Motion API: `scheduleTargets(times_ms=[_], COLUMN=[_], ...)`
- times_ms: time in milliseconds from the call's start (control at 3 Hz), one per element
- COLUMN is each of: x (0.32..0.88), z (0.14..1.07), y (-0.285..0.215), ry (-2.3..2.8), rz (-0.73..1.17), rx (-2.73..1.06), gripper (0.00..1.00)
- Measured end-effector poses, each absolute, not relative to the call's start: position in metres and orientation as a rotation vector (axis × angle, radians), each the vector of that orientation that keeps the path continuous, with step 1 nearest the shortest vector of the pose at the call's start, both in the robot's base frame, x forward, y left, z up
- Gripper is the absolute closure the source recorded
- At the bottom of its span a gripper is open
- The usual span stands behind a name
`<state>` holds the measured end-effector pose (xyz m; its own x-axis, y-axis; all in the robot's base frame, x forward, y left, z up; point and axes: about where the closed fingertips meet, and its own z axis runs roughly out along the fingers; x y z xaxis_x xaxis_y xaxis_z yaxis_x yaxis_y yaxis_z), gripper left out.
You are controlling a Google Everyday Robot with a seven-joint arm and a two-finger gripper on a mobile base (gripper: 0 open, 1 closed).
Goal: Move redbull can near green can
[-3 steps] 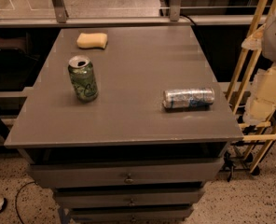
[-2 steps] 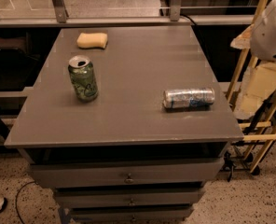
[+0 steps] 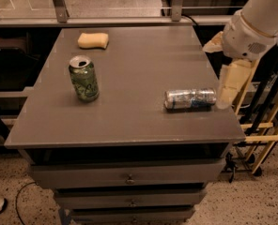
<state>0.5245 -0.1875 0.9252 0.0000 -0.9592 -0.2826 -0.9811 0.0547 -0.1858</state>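
- i see the redbull can (image 3: 189, 99) lying on its side on the grey table (image 3: 143, 64), toward the front and close to the right edge.
- the green can (image 3: 84, 78) stands upright on the left half, well apart from the redbull can, its silver top facing up.
- the gripper (image 3: 229, 86) hangs pointing down at the table's right edge, just beside the redbull can's right end; i cannot tell whether it is wide or narrow, or whether it touches the can.
- a yellow sponge (image 3: 93, 40) lies at the back left.
- drawers (image 3: 129, 175) sit under the table top.
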Motion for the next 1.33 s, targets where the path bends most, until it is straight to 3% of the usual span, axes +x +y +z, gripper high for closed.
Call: scheduleTargets(times_ms=[1333], x=[0.559], z=[0.843], y=[-0.184], ry=[1.891], rz=[0.291], rx=[-1.976], gripper=[0.00])
